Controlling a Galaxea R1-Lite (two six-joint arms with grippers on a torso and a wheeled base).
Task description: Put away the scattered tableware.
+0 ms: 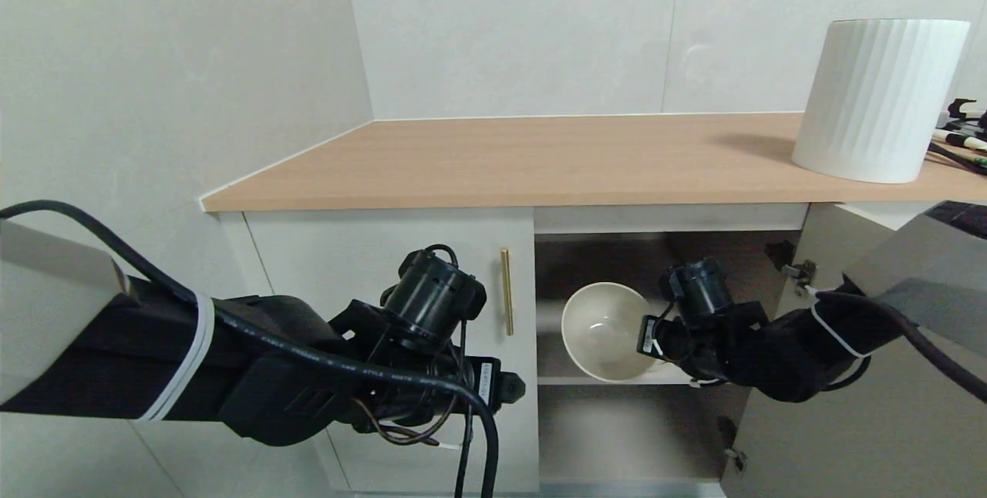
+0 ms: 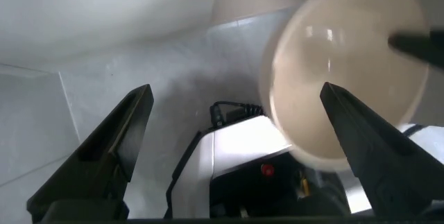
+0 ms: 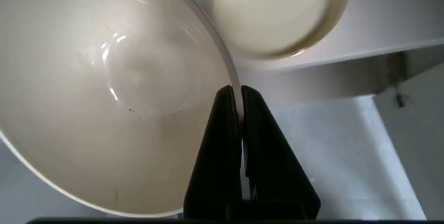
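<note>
Cream bowl point(image 1: 602, 331), rim pinched in right jaws, left jaws spread wide, empty

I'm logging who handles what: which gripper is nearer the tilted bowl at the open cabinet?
Right. The right gripper is shut on the rim of the bowl; the left gripper hangs open, apart from it, before the closed door.
</note>
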